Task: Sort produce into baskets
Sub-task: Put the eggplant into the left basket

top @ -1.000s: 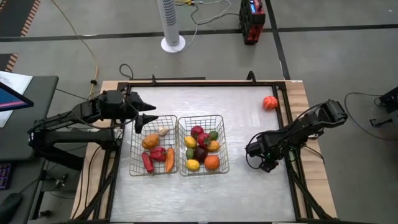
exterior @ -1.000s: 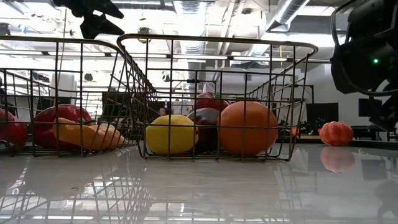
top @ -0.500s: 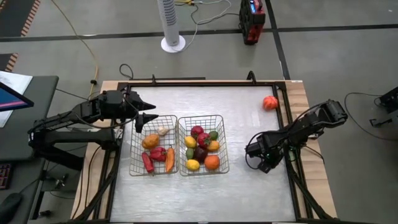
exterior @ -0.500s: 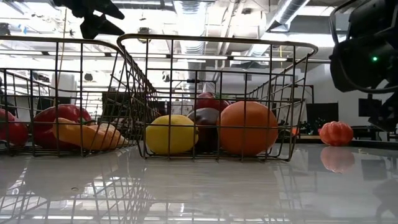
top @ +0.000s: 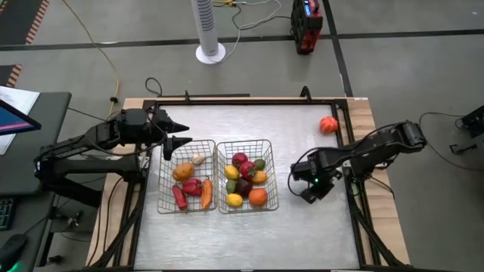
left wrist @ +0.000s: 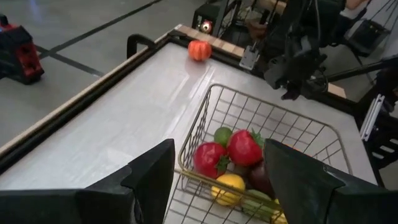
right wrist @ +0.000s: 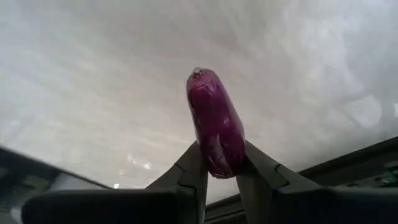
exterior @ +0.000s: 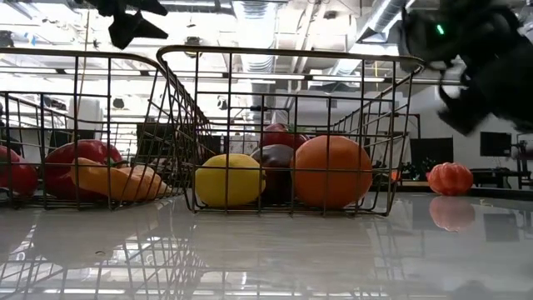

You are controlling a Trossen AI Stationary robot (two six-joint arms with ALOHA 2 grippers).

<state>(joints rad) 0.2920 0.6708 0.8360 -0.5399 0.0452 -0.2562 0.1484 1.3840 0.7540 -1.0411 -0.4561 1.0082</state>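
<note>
Produce piece, purple and long, is pinched by right gripper near bench's right edge, likely bound for a basket; left gripper hovers spread.

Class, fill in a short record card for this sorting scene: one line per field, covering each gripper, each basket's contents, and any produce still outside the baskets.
Left gripper: open, above the far edge of the left basket, holding nothing
Right gripper: shut on purple piece, held above the table, right of the right basket
Left basket: red, orange and whitish pieces
Right basket: red, yellow, green, orange and dark pieces
Loose produce: orange-red piece near the table's far right corner
</note>
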